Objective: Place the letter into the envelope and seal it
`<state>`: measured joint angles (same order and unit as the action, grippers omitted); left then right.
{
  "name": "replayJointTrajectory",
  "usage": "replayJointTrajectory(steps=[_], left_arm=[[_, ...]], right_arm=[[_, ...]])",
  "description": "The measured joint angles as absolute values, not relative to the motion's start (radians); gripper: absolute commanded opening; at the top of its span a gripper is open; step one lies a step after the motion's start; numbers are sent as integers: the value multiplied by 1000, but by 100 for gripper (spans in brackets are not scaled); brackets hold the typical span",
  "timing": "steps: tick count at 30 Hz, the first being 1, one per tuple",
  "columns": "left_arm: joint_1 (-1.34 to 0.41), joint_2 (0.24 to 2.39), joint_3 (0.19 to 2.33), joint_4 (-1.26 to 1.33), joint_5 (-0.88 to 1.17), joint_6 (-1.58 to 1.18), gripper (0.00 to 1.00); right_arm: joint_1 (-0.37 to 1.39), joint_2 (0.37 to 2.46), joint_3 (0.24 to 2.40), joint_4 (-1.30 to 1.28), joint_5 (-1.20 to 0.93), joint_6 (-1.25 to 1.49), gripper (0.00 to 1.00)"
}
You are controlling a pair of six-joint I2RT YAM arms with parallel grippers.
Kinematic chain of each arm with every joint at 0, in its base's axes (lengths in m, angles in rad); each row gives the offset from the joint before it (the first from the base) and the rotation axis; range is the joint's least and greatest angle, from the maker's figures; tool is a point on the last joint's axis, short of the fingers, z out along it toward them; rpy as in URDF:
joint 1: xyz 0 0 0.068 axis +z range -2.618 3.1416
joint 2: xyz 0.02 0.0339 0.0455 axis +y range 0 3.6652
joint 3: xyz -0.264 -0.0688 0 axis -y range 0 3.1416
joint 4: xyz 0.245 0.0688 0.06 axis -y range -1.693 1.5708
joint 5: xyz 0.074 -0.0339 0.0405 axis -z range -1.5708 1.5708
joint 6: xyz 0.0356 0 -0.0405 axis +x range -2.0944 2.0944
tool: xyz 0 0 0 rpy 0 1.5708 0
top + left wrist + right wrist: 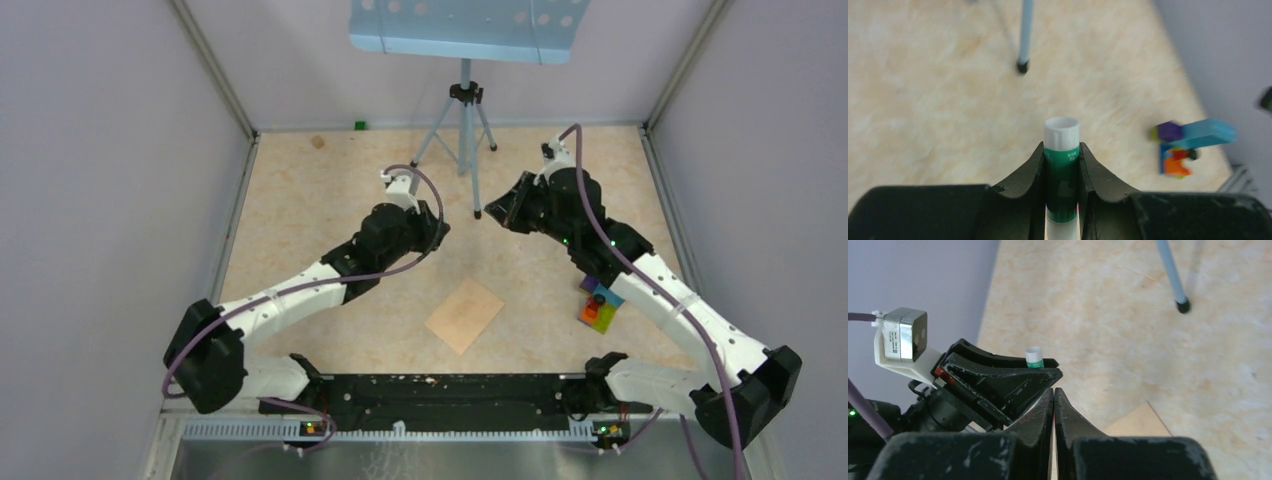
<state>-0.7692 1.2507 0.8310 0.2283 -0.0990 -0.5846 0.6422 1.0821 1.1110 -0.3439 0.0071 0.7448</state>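
Your left gripper (1061, 149) is clamped on a green-and-white glue stick (1061, 177), whose white end pokes up past the fingertips. Your right gripper (1054, 391) is pinched fully closed on nothing, its tips higher than the left one's fingers and well clear of them, and both are raised over the table (300, 200). The envelope (464, 315) lies flat on the table nearer the arm bases, between the two arms and well apart from both grippers. You can see no separate pale sheet anywhere — the letter is probably inside the envelope already, though these views cannot confirm it.

So this looks like the sealing step. If the white end is a cap — hard to tell from here — part the right jaws, take only that white end, and pull straight along the stick's axis while the left holds firm. Then bring the stick down to the flap edge at a shallow tilt, press lightly and stroke along it. The envelope is thin and loose, so pin a corner with the right fingertips or it will likely slide. Keep clear of the coloured blocks (600, 305) on the right.
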Motion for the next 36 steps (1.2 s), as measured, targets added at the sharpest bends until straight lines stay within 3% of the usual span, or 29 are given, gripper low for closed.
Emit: replayJointTrajectory(steps=[8, 12, 29, 36], left_arm=[[-768, 1490, 889, -160, -153, -542, 1], [-768, 1616, 958, -260, -168, -535, 9], [-768, 1731, 1011, -319, -203, -545, 47], [-768, 1731, 1012, -316, -203, -546, 49]], right_arm=[[603, 1153, 960, -458, 15, 653, 10], [603, 1188, 894, -465, 11, 627, 11], [603, 1206, 844, -435, -18, 594, 15], [603, 1206, 844, -434, -28, 594, 22]])
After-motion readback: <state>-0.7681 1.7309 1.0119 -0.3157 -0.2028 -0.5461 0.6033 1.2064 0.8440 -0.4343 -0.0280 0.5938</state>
